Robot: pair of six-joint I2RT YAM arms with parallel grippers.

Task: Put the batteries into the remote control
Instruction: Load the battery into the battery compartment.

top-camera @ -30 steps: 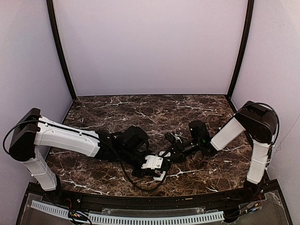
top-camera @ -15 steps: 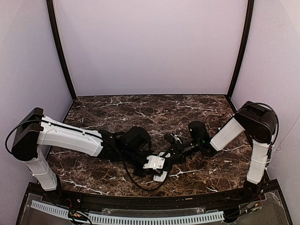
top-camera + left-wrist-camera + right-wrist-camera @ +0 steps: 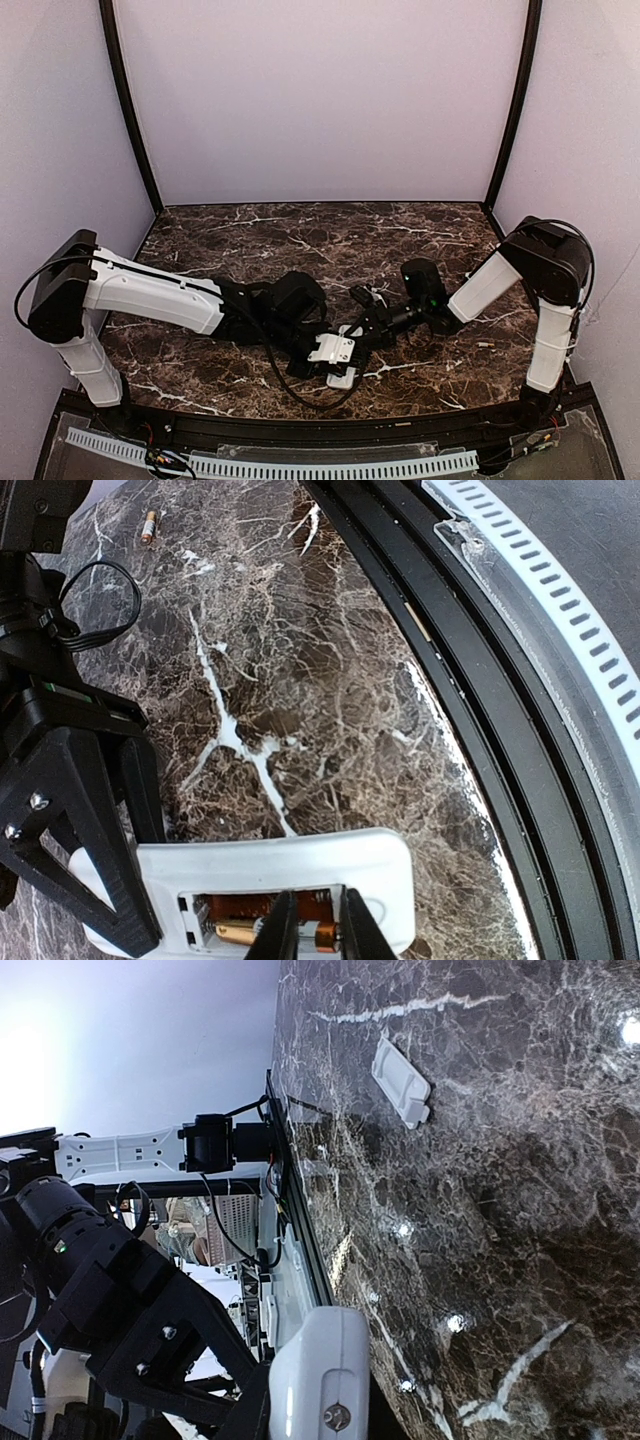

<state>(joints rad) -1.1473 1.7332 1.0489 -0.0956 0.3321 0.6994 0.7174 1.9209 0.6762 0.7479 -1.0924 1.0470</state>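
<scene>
the remote control (image 3: 300, 865) lies back up on the marble desk (image 3: 300, 630), its open compartment holding one copper-coloured battery (image 3: 255, 908). the left tool (image 3: 318, 932) sits right over it, tips drawn close, though i cannot tell if they grip it. the right tool (image 3: 362, 333) is at the remote's other end, its grip unclear too, and a loose battery (image 3: 148, 525) and the white cover (image 3: 402, 1082) lie farther off.

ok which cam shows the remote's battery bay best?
Left wrist: the remote lies back up, with one battery sitting in the open bay. Top view gives only a white sliver, bay hidden. Right wrist: bay not visible.
</scene>
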